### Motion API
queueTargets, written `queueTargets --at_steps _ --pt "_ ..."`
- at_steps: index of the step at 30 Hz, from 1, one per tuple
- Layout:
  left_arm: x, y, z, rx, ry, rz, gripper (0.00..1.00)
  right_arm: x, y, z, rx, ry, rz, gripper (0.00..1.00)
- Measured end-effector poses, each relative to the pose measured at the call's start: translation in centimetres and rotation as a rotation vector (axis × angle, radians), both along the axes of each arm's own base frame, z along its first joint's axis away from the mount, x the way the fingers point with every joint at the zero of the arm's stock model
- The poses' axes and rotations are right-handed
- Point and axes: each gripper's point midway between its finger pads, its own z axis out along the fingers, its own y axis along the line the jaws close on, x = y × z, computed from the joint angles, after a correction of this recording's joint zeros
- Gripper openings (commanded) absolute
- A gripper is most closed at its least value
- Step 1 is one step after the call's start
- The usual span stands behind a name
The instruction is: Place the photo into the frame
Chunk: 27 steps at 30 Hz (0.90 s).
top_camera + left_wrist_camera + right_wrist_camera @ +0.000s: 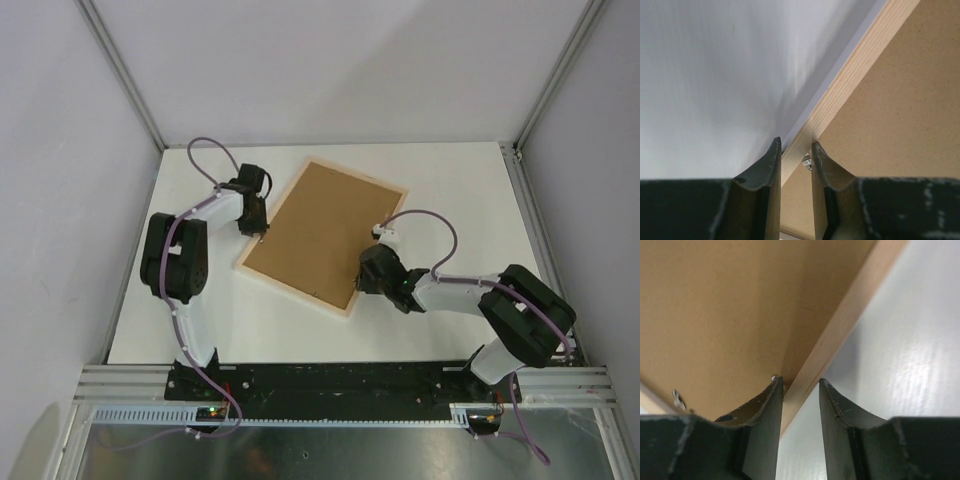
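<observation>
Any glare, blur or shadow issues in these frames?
Top external: even light, no glare on the frame. Left wrist: frame's wood grain crisp, its shadow on the table. Right wrist: frame rail soft, sheen on the table.

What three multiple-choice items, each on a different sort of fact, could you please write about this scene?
1. Where is the frame?
A. on a shelf
B. flat on the table
C. on the floor

2. What colour is the board inside its rim?
A. white
B. blue
C. brown

3. How is the left gripper?
A. closed on the frame's rim
B. wide open above the table
C. raised clear of the frame

Key:
1 B, the top view shows it lying on the white table.
2 C, the board is brown in every view.
3 A, the left wrist view shows a finger against each side of the wooden rim.
</observation>
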Motion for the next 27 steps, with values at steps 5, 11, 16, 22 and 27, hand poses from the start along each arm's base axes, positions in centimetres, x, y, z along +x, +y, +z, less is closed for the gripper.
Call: queueTargets --at_steps 5,11,16,22,27 --pt "2.7 -0.2 0.2 0.035 -0.032 -0.121 0.16 -2.2 2.5 0.0 0.045 0.021 0.095 0.61" --pt "4.2 -1.1 0.3 0.006 -0.062 -0.183 0.34 -3.7 3.4 0.6 0.106 0.071 0.172 0.73" --pt "5.1 -1.1 1.1 -0.035 -0.091 -0.146 0.48 -3.5 2.2 1.2 0.131 0.092 0.156 0.76" --pt "7.3 0.9 5.4 -0.069 -0.216 -0.012 0.60 -2.2 0.9 2.3 0.150 0.076 0.111 0.77" --pt "6.1 2.3 9.4 -0.128 -0.299 0.210 0.58 -0.9 -0.8 3.0 0.156 0.065 0.055 0.77"
